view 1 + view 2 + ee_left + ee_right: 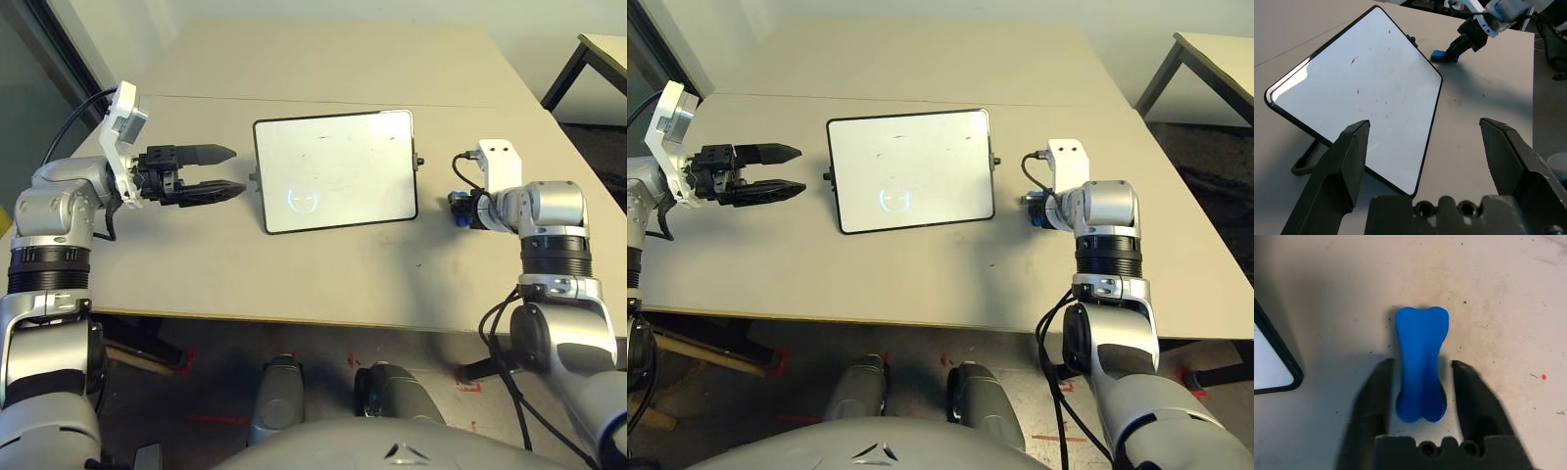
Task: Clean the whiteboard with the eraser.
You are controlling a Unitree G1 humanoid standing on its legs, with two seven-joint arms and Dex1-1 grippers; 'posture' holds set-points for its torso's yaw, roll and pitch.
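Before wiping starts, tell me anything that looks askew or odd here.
The whiteboard sits slightly skewed on the table, and small dark and reddish marks speckle its face. Nothing looks spilled.

Around the white rectangular whiteboard with a thin black frame [338, 171], 12 o'clock pointing away from the robot, bare beige table [313, 59] gives passage at 12 and 6. The black two-fingered left gripper [241, 169] blocks 9, near a dark side knob [253, 177]. Another dark knob [420, 162] juts at 3; beyond it, the black right gripper [1422, 363] straddles the waisted blue eraser [1421, 328].
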